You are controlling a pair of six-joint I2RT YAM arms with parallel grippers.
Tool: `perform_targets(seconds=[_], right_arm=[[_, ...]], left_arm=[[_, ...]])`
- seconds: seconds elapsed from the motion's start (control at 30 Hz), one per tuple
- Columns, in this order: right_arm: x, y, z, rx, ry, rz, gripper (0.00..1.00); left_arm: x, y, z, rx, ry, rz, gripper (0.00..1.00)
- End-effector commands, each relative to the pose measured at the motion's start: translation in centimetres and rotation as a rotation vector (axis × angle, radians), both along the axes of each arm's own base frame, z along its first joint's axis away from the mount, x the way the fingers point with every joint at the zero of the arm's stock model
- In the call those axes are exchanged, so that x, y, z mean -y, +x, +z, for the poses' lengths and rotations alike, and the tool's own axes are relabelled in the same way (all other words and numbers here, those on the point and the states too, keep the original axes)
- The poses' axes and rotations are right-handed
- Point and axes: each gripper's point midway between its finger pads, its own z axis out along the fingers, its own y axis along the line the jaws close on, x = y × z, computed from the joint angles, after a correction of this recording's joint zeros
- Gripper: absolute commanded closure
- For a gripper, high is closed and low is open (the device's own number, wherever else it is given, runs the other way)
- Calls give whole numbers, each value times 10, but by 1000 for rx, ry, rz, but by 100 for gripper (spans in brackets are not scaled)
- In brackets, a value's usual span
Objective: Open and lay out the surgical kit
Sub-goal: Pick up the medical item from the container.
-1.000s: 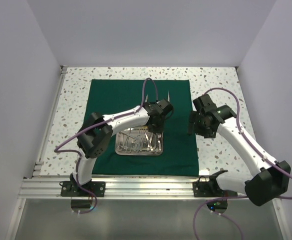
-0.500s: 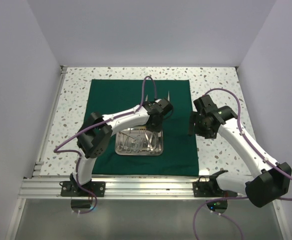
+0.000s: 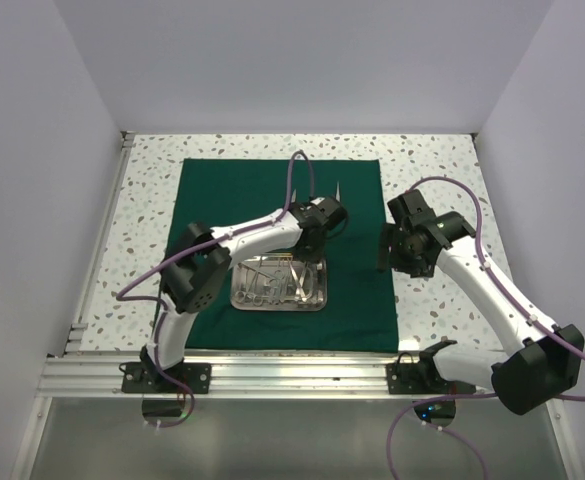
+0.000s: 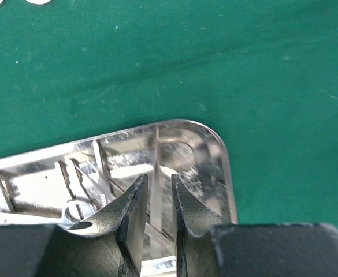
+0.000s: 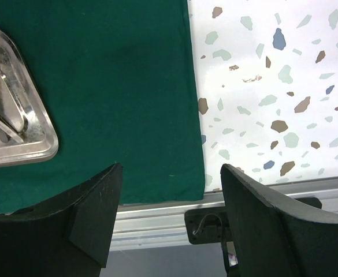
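Cloth point(image 3: 232, 200) is deep green, tray's point(image 5: 30, 151) shiny silver. Table's point(image 3: 442, 165) white with grey and brown speckles, arms point(image 3: 257, 235) are white with black joints.

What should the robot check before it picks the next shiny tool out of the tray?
1. Green cloth spread flat: ok.
2. Left claw lined up around a slim tool in the tray: ok.
3. Left claw squeezing that tool: not ok, a gap shows on each side.
4. Right claw empty and off the tray: ok, wide open over the cloth's edge.
5. Bare cloth to lay the tool on: ok.
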Motion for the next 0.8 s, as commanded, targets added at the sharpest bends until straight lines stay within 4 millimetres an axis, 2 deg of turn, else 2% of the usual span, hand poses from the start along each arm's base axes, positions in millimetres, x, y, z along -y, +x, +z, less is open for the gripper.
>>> perform_targets(seconds=[0.0,0.07,0.17,0.27,0.43,0.7,0.73,0.77], right_arm=[[3,2,5,14,-23,-1,27],[3,2,5,13,-21,-3,27],[3,3,5,14,-20,-8,27],[3,2,3,12,-22,-9,27],[3,2,0,12,-15,-16,27],[0,4,-4,15,-1,-23,27],[-1,3,-6,10,3,-21,27],[-2,3,-7,8,6,-21,27]], left_arm=[[-3,14,-4,21,20,-3,74],[-5,16,-9,13,27,-1,75],[-7,18,-12,11,30,-4,82],[-8,21,-11,16,32,-14,100],[-11,22,-3,35,40,-35,100],[-46,37,77,236,178,-11,100],[-56,37,83,259,234,-15,100],[-56,35,89,280,259,-23,100]])
